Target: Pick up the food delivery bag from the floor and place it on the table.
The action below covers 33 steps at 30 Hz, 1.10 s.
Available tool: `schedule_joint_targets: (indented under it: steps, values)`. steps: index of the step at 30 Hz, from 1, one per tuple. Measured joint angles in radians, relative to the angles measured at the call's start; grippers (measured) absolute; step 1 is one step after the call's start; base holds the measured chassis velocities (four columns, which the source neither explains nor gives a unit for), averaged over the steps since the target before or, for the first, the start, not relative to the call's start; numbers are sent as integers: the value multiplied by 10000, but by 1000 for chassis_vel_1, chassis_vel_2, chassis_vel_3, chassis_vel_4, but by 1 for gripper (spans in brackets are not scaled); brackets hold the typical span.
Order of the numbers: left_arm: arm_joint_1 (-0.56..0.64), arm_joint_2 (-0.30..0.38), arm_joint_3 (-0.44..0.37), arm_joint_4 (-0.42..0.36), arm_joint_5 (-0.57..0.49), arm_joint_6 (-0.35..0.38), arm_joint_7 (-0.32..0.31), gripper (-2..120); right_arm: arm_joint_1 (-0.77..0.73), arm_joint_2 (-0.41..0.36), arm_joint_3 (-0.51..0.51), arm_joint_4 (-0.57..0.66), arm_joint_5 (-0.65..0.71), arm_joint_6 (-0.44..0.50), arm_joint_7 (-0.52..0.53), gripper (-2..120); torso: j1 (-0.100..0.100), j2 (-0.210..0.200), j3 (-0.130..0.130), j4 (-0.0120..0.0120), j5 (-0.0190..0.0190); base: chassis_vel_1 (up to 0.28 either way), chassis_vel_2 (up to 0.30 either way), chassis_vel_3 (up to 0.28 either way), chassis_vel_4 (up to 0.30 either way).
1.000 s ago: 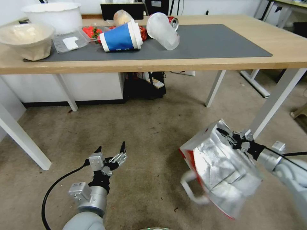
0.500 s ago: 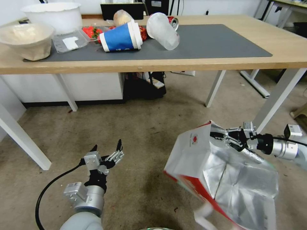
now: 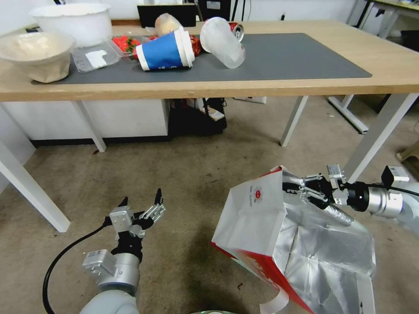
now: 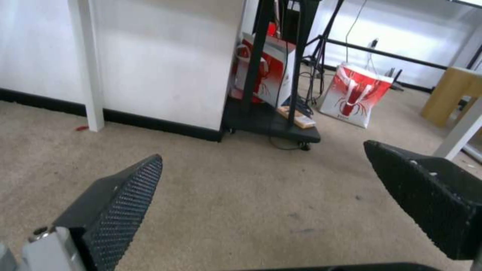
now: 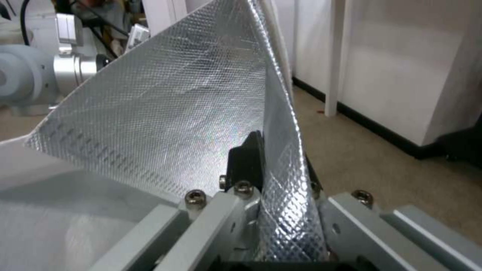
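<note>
One arm does the work now: my right gripper (image 3: 293, 188) pinches the foil-lined top edge of the food delivery bag (image 3: 262, 218), so the bag hangs tilted with its mouth open, above the floor (image 3: 196, 174) and below the tabletop (image 3: 393, 61). I judge the edge grip lets it swing. My left gripper (image 3: 140, 201) waits low, fingers spread.

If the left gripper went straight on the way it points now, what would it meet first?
Probably the floor: the open left gripper aims low across bare carpet toward the black shelf base. Nothing else lies between, though depth is unclear.
</note>
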Motion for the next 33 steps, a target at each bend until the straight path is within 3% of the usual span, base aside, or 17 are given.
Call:
schedule_joint_targets:
  steps: [21, 33]
  values:
    - [25, -40, 91, -16, 57, -239, -231, 100, -541, 194, 3, 433, -275, 11, 278, 0, 1, 35, 19, 0, 0, 0, 0, 0, 0]
    - [98, -13, 80, -144, 53, -126, -149, 100, -890, 331, 118, 654, -355, 43, 306, 0, 32, 575, 527, -1, 0, 0, 0, 0, 0]
